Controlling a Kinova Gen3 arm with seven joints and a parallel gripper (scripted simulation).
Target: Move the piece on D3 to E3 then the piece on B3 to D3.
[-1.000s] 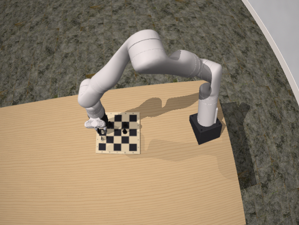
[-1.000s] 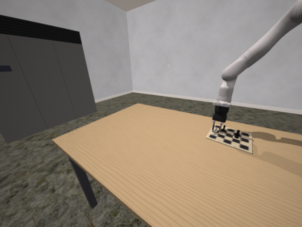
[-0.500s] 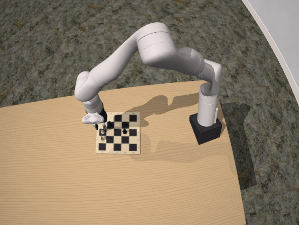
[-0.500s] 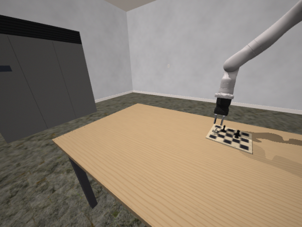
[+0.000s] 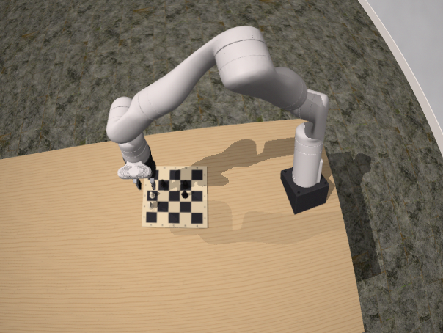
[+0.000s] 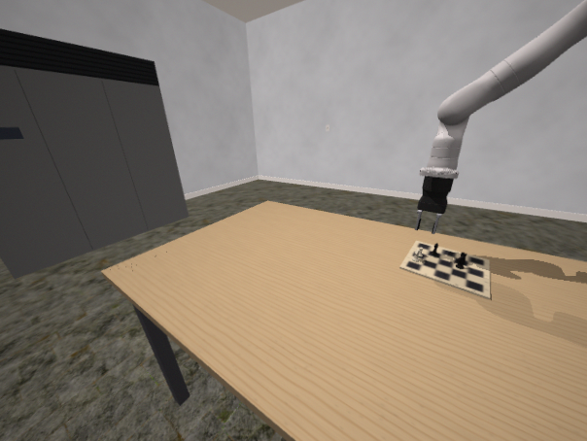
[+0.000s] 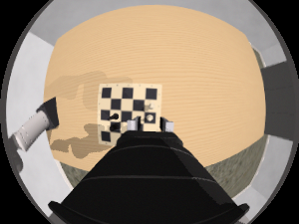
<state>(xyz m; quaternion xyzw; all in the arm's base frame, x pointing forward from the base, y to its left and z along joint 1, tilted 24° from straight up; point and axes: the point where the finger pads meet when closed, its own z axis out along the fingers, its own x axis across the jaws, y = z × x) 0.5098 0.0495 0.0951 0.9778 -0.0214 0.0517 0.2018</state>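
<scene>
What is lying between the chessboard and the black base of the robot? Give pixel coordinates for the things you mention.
Between the chessboard (image 5: 176, 225) (image 6: 444, 283) (image 7: 160, 99) and the black base (image 5: 307, 199) (image 7: 53, 112) lies wooden table top (image 5: 257, 198) (image 6: 292, 291) (image 7: 199, 59), crossed by the arm's shadow (image 5: 243, 152) (image 6: 515, 266) (image 7: 75, 143). The top view shows this.

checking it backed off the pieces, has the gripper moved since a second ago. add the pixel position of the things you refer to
Yes. In the exterior view the gripper (image 5: 145, 184) (image 6: 426, 231) (image 7: 149, 121) has risen, its fingertips now higher above the chessboard (image 5: 191, 225) (image 6: 405, 266) (image 7: 159, 99).
</scene>
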